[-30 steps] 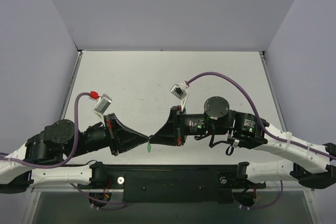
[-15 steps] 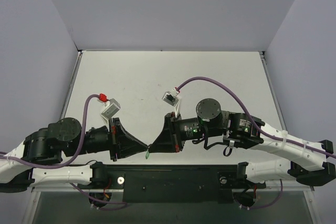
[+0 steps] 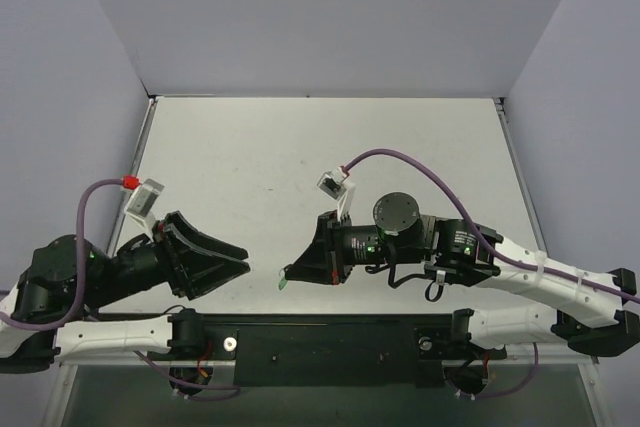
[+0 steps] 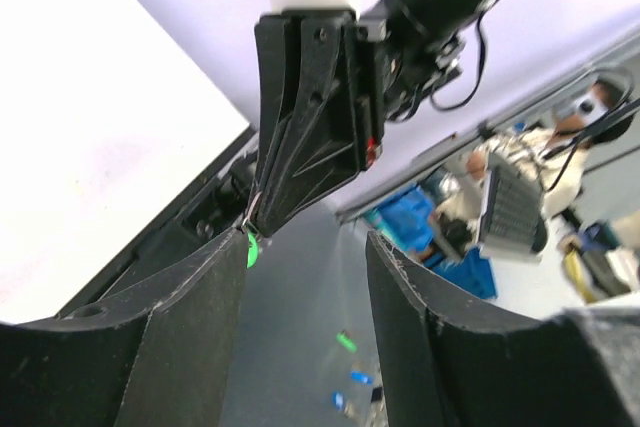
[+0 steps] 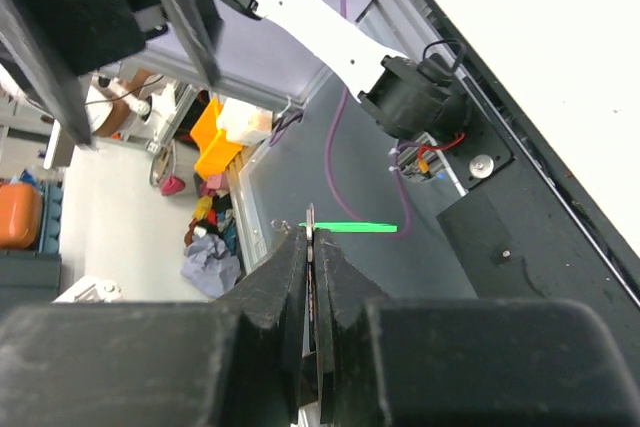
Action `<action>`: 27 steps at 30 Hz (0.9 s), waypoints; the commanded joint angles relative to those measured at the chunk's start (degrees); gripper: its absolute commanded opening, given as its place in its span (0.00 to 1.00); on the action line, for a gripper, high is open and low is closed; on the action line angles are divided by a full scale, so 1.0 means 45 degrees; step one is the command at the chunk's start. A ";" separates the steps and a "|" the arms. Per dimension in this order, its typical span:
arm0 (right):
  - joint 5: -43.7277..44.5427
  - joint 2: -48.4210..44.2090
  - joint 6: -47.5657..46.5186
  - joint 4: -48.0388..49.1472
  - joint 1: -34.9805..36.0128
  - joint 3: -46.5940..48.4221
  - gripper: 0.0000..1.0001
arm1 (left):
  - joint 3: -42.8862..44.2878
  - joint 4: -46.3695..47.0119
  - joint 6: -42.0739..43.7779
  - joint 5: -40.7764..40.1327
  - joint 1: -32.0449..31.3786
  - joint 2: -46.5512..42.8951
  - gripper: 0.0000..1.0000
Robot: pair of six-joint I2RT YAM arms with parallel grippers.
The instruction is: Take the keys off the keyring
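Observation:
My right gripper (image 3: 289,275) is shut near the table's front edge. In the right wrist view, the right gripper (image 5: 312,235) pinches a thin silver key (image 5: 312,219) edge-on between its fingertips. The green keyring (image 5: 352,228) sticks out sideways just past the tips, and it also shows as a small green keyring (image 3: 283,284) under the jaws from above. My left gripper (image 3: 243,258) stands open to the left, apart from the right one, with nothing between its fingers. In the left wrist view, the left gripper (image 4: 305,247) faces the keyring (image 4: 252,248) at the right gripper's tip.
The white table (image 3: 300,147) stretches behind both arms, with grey walls on three sides. A black mounting rail (image 3: 330,337) runs along the near edge below the grippers. A purple cable (image 3: 420,152) loops above the right arm.
The left gripper has opened and pulled back to the left, away from the right gripper's tip. The key and green keyring stay with the right gripper, which has barely moved.

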 commanded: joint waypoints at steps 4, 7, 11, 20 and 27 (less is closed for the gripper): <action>0.1562 -0.1311 0.0585 0.2308 0.0040 -0.1065 0.00 | -0.2342 0.4128 -0.0975 -0.1765 -0.0015 -0.1332 0.47; 0.1855 -0.1489 0.0665 0.2957 0.0001 -0.1088 0.00 | -0.2970 0.5595 -0.1093 -0.1783 -0.0015 -0.1217 0.47; 0.2147 -0.1664 0.0313 0.2820 0.0020 -0.0931 0.00 | -0.3458 0.6941 -0.1347 -0.2428 -0.0015 -0.0787 0.48; 0.2441 -0.2133 0.0196 0.3035 -0.0097 -0.0950 0.00 | -0.3557 0.8470 -0.1347 -0.2390 -0.0035 0.0385 0.45; 0.2461 -0.2212 0.0274 0.3367 -0.0273 -0.0950 0.00 | -0.3967 0.9208 -0.1581 -0.2468 -0.0054 0.0483 0.41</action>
